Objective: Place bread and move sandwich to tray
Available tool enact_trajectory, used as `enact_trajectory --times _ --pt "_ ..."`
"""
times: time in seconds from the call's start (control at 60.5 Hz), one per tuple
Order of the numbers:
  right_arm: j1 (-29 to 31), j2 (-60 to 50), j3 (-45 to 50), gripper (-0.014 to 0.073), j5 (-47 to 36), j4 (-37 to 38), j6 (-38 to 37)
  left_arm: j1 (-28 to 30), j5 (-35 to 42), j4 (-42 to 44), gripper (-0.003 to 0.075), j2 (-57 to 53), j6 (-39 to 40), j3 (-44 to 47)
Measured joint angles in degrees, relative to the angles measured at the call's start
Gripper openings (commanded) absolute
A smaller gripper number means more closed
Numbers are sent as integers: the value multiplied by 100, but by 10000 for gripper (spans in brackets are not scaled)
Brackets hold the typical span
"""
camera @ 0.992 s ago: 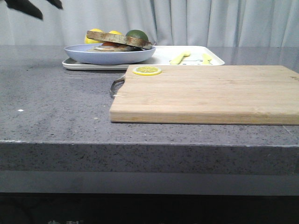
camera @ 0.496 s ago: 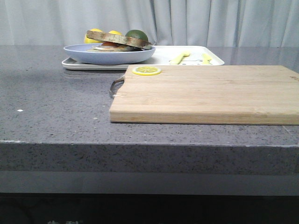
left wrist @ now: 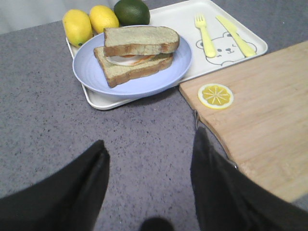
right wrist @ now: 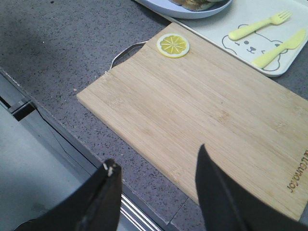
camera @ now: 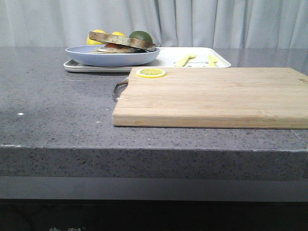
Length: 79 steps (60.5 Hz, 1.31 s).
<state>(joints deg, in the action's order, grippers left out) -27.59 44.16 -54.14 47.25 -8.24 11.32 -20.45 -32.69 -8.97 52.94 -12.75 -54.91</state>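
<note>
The bare bread slice (left wrist: 141,40) lies on top of the egg-bearing slice (left wrist: 130,72), with the egg's white and orange showing between them. Both sit on the round pale blue plate (left wrist: 91,72), which rests on the left part of the white tray (left wrist: 183,19). In the front view the plate (camera: 113,55) and bread (camera: 122,39) stand on the tray (camera: 168,60) at the back left. My left gripper (left wrist: 149,151) is open and empty over bare grey table, short of the tray. My right gripper (right wrist: 158,159) is open and empty over the table's front edge. Neither gripper shows in the front view.
A light wooden cutting board (camera: 211,96) fills the right half of the table, with a lemon slice (camera: 151,72) at its far left corner. Two lemons (left wrist: 77,26) and a lime (left wrist: 131,10) sit behind the plate. A yellow fork (left wrist: 206,36) and knife (left wrist: 236,34) lie on the tray.
The dark gripper seen at the top left of the front view a second ago has left that view. The plate, sandwich and board have not moved.
</note>
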Motion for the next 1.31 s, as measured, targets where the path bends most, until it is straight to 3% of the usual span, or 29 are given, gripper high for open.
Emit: enact_trajectory --times 0.314,0.546,0.645,0.909,1.306 --pt "0 0 0 380 112 0 0 -8 -87 39 379 -1637 -9 1169" --pt "0 0 0 375 172 0 0 -8 -99 39 360 -2089 -9 1422" --pt "0 0 0 298 185 0 0 -22 -99 39 281 -2111 -9 1439" --pt "0 0 0 -67 207 0 0 -22 -99 29 -16 -2111 -9 1439" --pt "0 0 0 -68 207 0 0 -22 -99 -240 -18 -2111 -9 1439"
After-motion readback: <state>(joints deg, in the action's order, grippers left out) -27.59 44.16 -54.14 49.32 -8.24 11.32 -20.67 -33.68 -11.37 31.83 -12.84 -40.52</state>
